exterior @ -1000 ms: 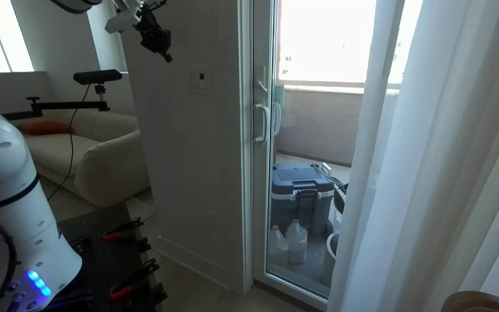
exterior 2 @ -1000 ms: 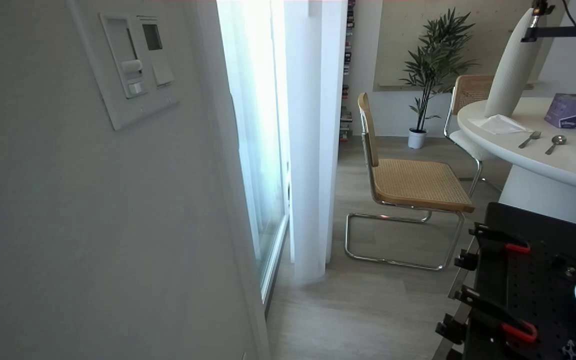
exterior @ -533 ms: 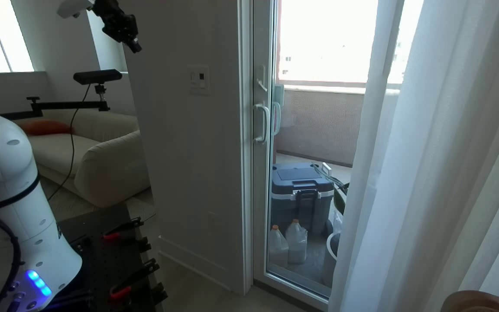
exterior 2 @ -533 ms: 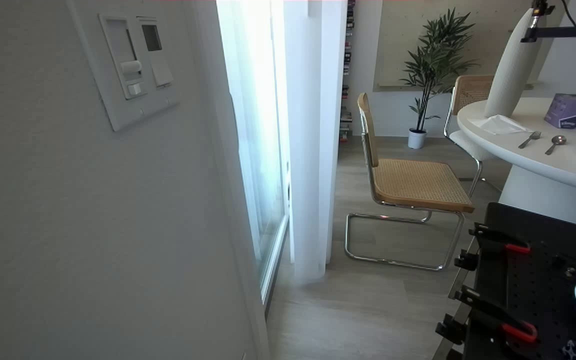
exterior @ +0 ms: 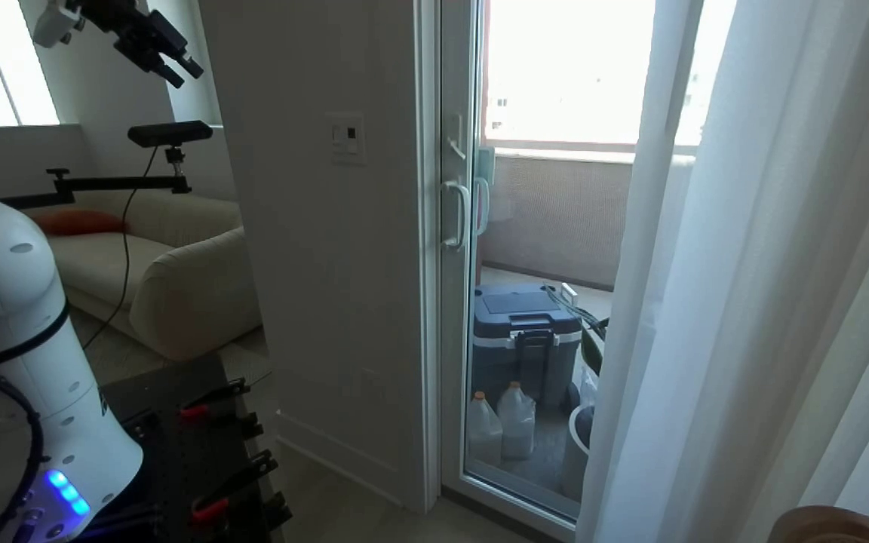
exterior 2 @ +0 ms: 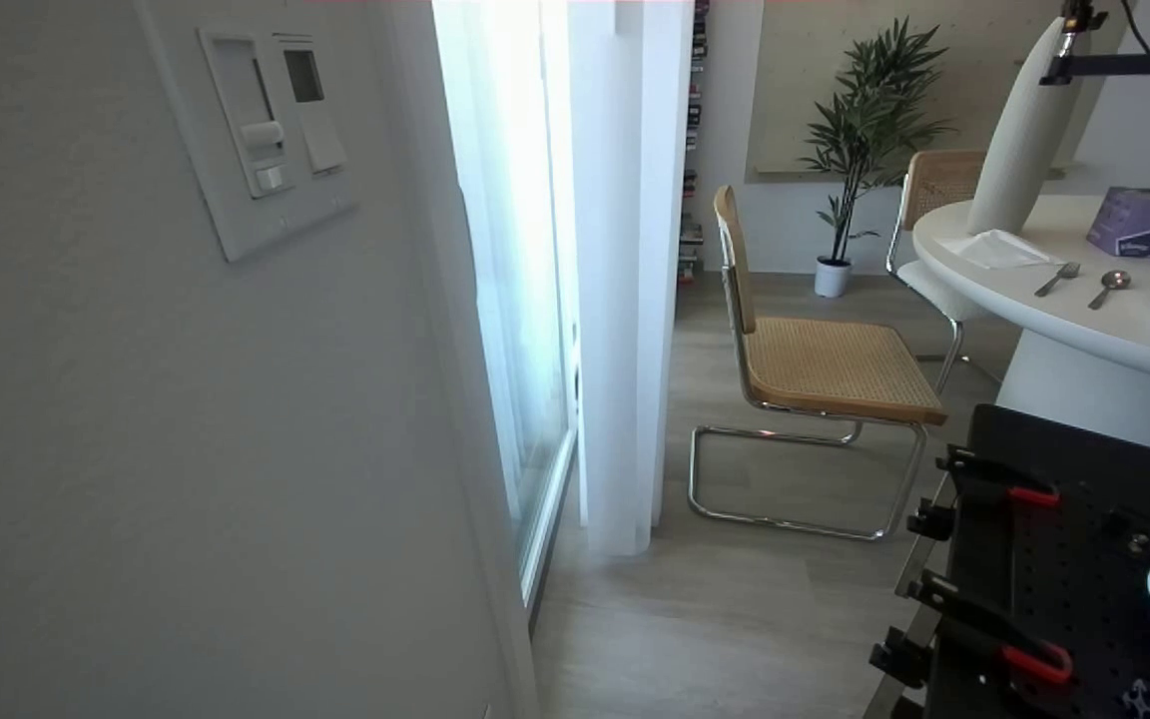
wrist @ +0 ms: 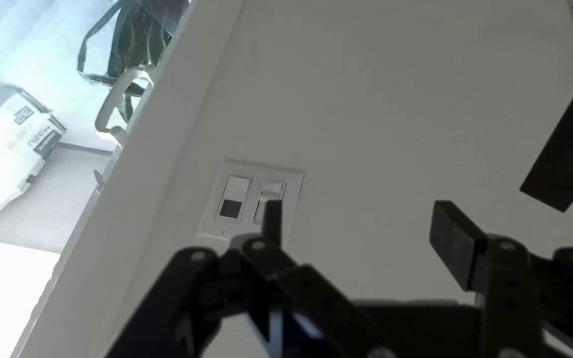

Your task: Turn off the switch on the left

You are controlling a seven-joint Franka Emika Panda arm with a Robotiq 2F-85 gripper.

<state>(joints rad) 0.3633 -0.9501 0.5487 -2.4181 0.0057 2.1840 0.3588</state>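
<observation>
On the grey wall is a white plate (exterior 2: 256, 225) with two switches side by side. The switch on the left (exterior 2: 261, 130) is a slider with a small rocker under it, and its knob sits low in the slot. To its right is a paddle switch (exterior 2: 317, 110) with a dark square. In an exterior view the gripper (exterior: 185, 74) hangs up and left of the plate, apart from it, with open jaws. The wrist view is upside down: the left switch (wrist: 270, 191) appears on the right there, its end partly covered by a finger. Nothing lies between the fingers of the gripper (wrist: 358, 219).
A glass door with a white handle (exterior: 459, 215) and a white curtain (exterior: 744, 264) are beside the wall. A camera (exterior: 170, 134) on a black arm stands below the gripper. A dark bar (wrist: 572, 134) crosses the wrist view's edge. A cane chair (exterior 2: 835, 369) stands farther off.
In an exterior view the gripper has moved left, away from the wall plate. Its jaws have gone from shut to open. The switches look the same.
</observation>
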